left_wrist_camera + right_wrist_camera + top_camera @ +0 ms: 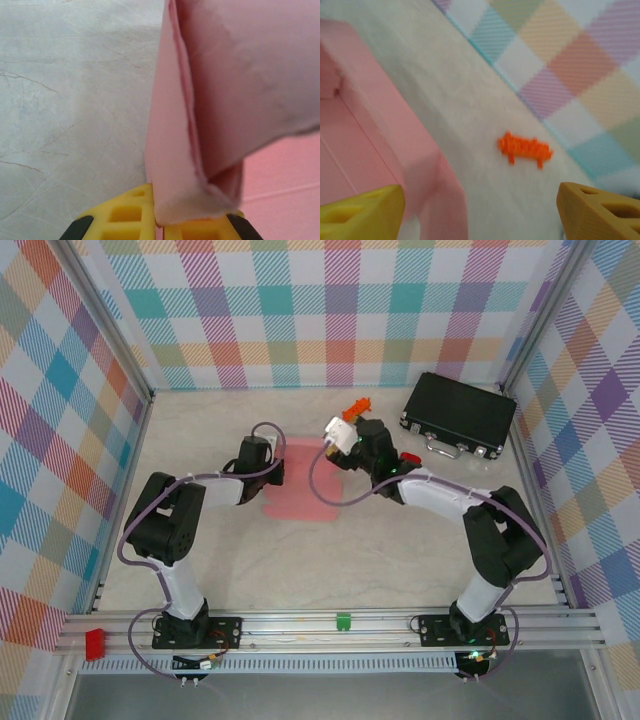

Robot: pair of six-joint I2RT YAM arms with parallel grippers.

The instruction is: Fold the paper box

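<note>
The left hand (159,222) is clamped on a raised flap of the paper box (240,90). The pink card is pinched between its yellow fingers (125,215) and rises directly ahead of them, with bare desk (65,100) to the hand's left. The right hand (480,215) is held with its fingers wide apart, and nothing is gripped. A wall of the box is seen at its left, an orange piece (525,149) ahead on the desk, and the checked wall (560,50) beyond.
</note>
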